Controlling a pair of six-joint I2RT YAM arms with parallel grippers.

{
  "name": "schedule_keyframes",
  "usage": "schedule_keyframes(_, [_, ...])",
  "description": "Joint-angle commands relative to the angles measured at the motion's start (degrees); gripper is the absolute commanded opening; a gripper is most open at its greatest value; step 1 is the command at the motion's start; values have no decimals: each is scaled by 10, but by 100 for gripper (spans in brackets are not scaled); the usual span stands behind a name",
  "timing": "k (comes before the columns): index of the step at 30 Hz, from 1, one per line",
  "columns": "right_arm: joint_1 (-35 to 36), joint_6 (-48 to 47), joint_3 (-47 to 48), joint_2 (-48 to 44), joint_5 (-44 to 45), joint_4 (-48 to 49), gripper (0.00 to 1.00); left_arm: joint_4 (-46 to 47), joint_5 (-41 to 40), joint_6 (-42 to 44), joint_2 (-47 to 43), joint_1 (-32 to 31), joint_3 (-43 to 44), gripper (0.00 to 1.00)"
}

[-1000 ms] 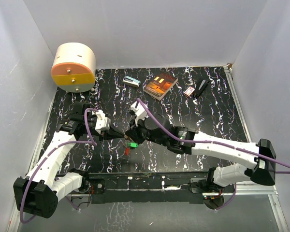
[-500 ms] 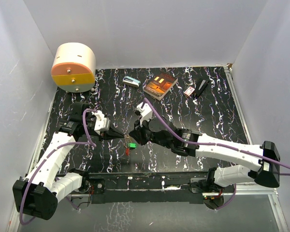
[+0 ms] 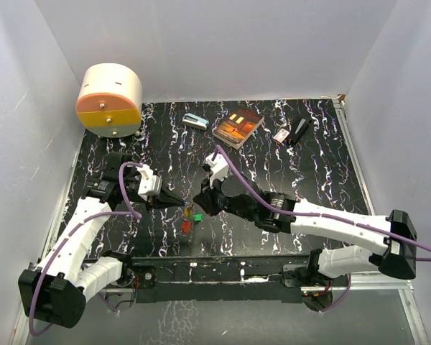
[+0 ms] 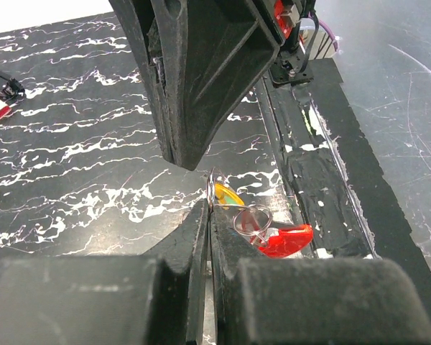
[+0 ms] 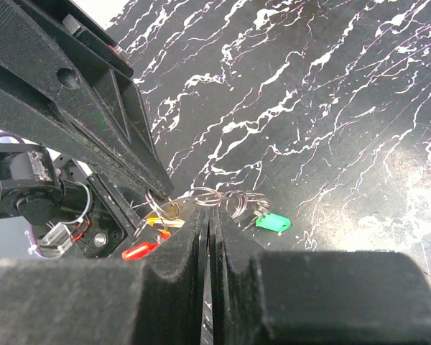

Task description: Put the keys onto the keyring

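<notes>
Top external: keys (image 3: 194, 213) now slightly further left.

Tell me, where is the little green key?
In the top view, the green key is near the table's front middle, next to the right gripper and the red key.

At lower centre of the top view the keys (image 3: 189, 217) are too small to count. In the left wrist view the left fingers (image 4: 294, 302), blurred and cut by the bottom edge, leave the red key (image 4: 287, 241) and the head of the yellow key (image 4: 228, 195) in view. In the right wrist view the right fingers (image 5: 309, 302), cut off likewise, hide the lower part of the keyring (image 5: 214, 197).
</notes>
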Motion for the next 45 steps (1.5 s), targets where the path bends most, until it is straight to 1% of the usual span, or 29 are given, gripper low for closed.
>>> schedule_keyframes(1, [-1,16,-14,-36,9,46,9,-1,34,14,-17,0,16,0])
schedule_keyframes(3, [-1,21,-22,-51,2,49,14,4,29,14,-17,0,11,0])
schedule_keyframes(5, [-1,22,-35,-64,-19,59,24,-2,30,25,-19,0,8,0])
schedule_keyframes(7, [-1,24,-47,-73,-43,73,29,-10,32,40,-17,0,8,0])
schedule_keyframes(9, [-1,25,-58,-78,-62,90,31,-27,31,69,-17,0,8,0])
schedule_keyframes(10, [-1,25,-61,-79,-76,98,32,-43,31,97,-17,0,8,0])
schedule_keyframes(13, [1,20,-76,-82,-110,125,34,-113,26,218,-16,0,7,0])
schedule_keyframes(16, [2,13,-93,-87,-119,141,35,-117,18,250,-15,0,0,0])
schedule_keyframes(20, [4,4,-106,-87,-118,160,34,-98,21,260,-15,0,-13,0])
schedule_keyframes(28, [9,-16,-85,-54,-103,171,31,-99,23,259,-11,0,-15,0])
schedule_keyframes(35, [14,-26,-65,-29,-98,168,29,-72,24,225,-11,0,-18,0])
schedule_keyframes(43, [15,-35,-45,-7,-90,169,24,-64,24,211,-9,0,-15,0])
schedule_keyframes(45, [15,-36,-41,-2,-87,169,19,-67,25,211,-10,0,-14,0])
